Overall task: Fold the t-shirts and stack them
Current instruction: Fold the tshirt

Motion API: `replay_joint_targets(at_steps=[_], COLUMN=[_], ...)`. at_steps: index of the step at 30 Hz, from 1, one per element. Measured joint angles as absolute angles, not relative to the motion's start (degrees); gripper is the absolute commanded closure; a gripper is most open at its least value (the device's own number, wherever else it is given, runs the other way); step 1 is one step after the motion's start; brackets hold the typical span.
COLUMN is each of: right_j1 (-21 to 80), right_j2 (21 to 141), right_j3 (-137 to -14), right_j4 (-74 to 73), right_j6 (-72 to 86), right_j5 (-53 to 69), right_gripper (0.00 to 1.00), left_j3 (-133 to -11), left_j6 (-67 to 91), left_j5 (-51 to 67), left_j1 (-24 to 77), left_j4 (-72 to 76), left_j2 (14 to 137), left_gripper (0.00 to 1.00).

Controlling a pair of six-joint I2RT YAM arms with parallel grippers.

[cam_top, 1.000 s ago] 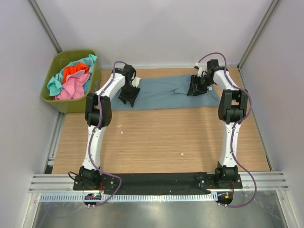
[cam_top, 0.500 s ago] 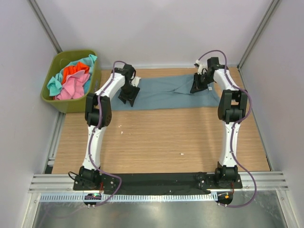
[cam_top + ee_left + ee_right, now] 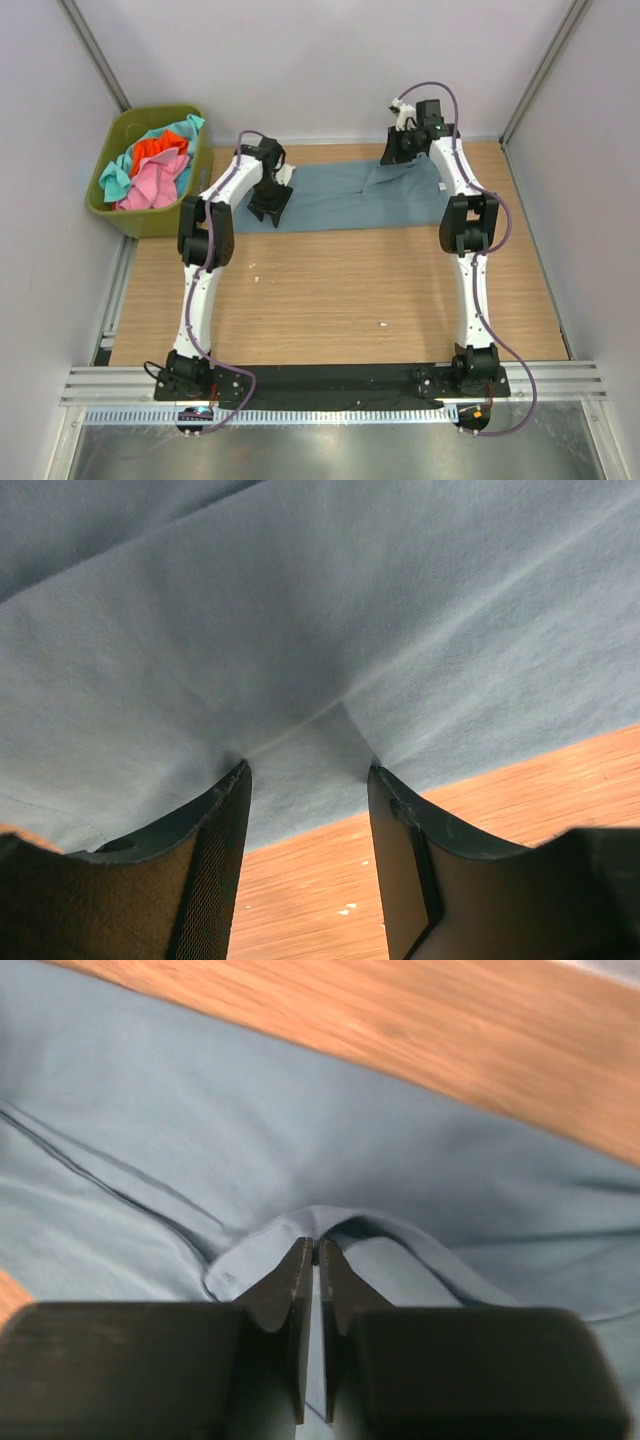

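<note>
1. Change: within the last second the right fingers (image 3: 300, 1272) have gone from spread to clenched. They now pinch a raised fold of the slate-blue t-shirt (image 3: 340, 195).
2. The right arm (image 3: 462, 222) has swung away from the shirt's right end, toward its far edge and leftward. That end of the cloth has drawn in with it.
3. Judgement: the grasp has taken and the right-side fold is only starting. Nothing is stacked yet.
4. The left fingers (image 3: 228, 800) are unchanged: spread, tips pressed onto the shirt near its near-left hem, with a low ridge of cloth between them, not pinched.
5. Pose: the right arm reaches far out, its wrist apparently raised over the far edge of the bench (image 3: 330, 290). The left arm (image 3: 205, 235) is bent, wrist tipped down onto the cloth.
6. The slate-blue t-shirt lies spread across the far part of the bench. The other t-shirts (image 3: 150, 170), pink, orange-red and turquoise, are heaped in the olive bin (image 3: 150, 228) at far left.
</note>
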State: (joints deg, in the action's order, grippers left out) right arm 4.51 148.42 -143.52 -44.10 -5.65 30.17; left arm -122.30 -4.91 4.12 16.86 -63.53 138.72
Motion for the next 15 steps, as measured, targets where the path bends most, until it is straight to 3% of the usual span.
replay_joint_targets(at_steps=[1, 4, 15], right_j1=[5.1, 6.7, 7.1], right_j2=[148.5, 148.5, 140.3], right_j3=[-143.9, -144.8, -139.4], right_j4=[-43.8, -42.8, -42.0], right_j6=[-5.6, -5.7, -6.1], right_j5=[29.8, 28.1, 22.2], right_gripper=[0.7, 0.57, 0.49], left_j3=[-122.0, -121.4, -121.2], left_j6=[-4.9, -4.9, -5.0], left_j5=[4.1, 3.8, 2.6], left_j1=[16.9, 16.8, 16.8], left_j4=[-63.5, -63.5, -63.6], left_j2=[138.6, 138.2, 137.9], left_gripper=[0.48, 0.48, 0.48])
